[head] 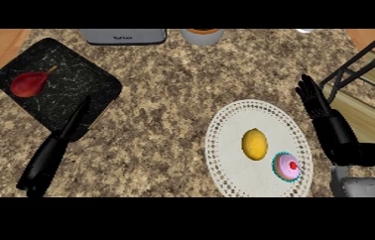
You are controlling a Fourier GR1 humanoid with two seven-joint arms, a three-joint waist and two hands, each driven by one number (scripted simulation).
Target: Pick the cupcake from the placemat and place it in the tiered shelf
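Head view: at the upper left a dark board (62,85) lies cornerwise near the counter's (168,105) edge, a red pear (29,84) on it. The left hand (55,150) lies at the lower left, fingers straight, tips over the board's lower edge. Bare counter spreads across the middle. At the lower right the white placemat (227,130) carries a lemon (254,144) and, just right of it, the cupcake (287,167). The right hand (316,102) stands beside the placemat's right edge, fingers straight and empty, near the black shelf frame (350,70) at the upper right.
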